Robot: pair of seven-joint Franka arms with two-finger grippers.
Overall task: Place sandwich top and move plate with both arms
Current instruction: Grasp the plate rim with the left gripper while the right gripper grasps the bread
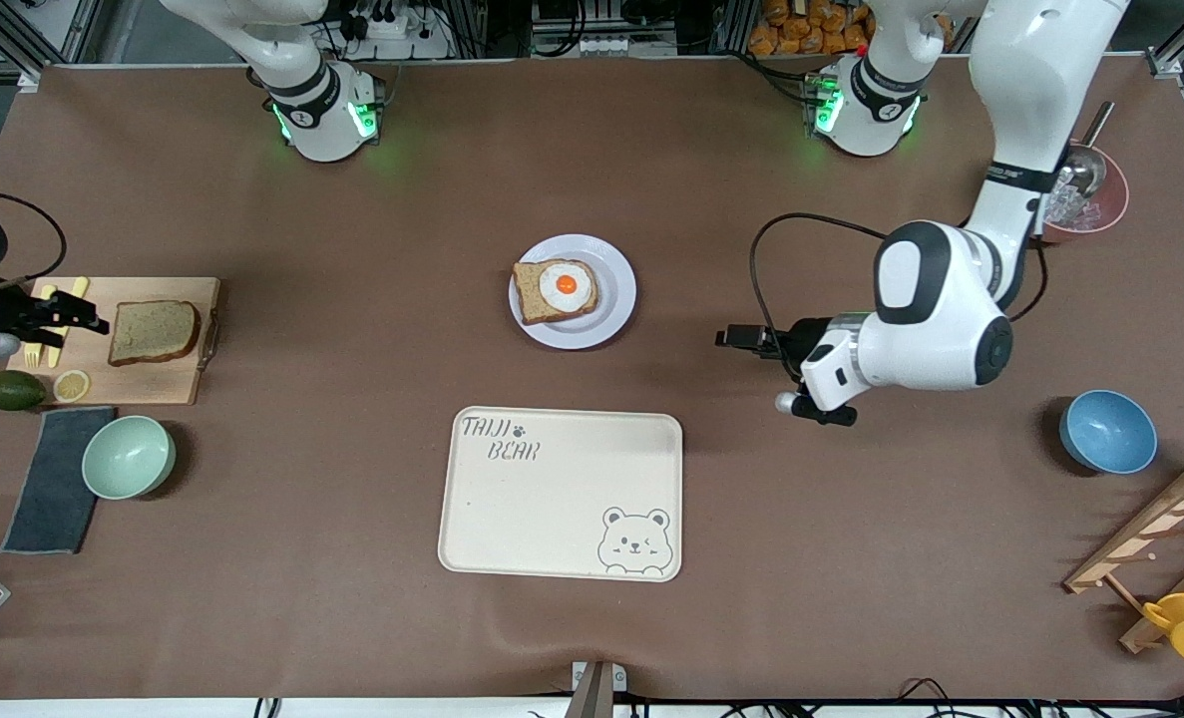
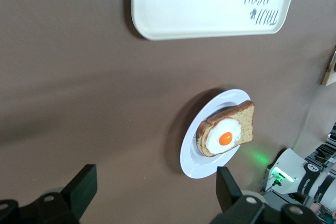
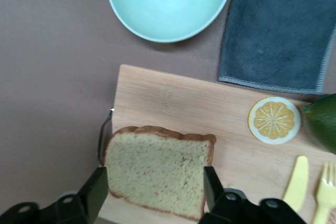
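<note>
Right gripper [image 3: 152,195] at frame's left edge, fingers apart, straddling sandwich top [image 1: 154,332] on cutting board [image 1: 168,384]. Left gripper [image 2: 155,195] spread wide, waits right of plate [image 1: 606,314].

White arms [image 1: 936,319]; grey-black joints; green-lit bases [image 1: 324,120]; black cable [image 1: 801,224]

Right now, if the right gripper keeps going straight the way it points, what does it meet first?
Most likely the sandwich top: the right gripper hangs open over the cutting board, a finger at each side of that slice. How high it hangs is unclear.
</note>
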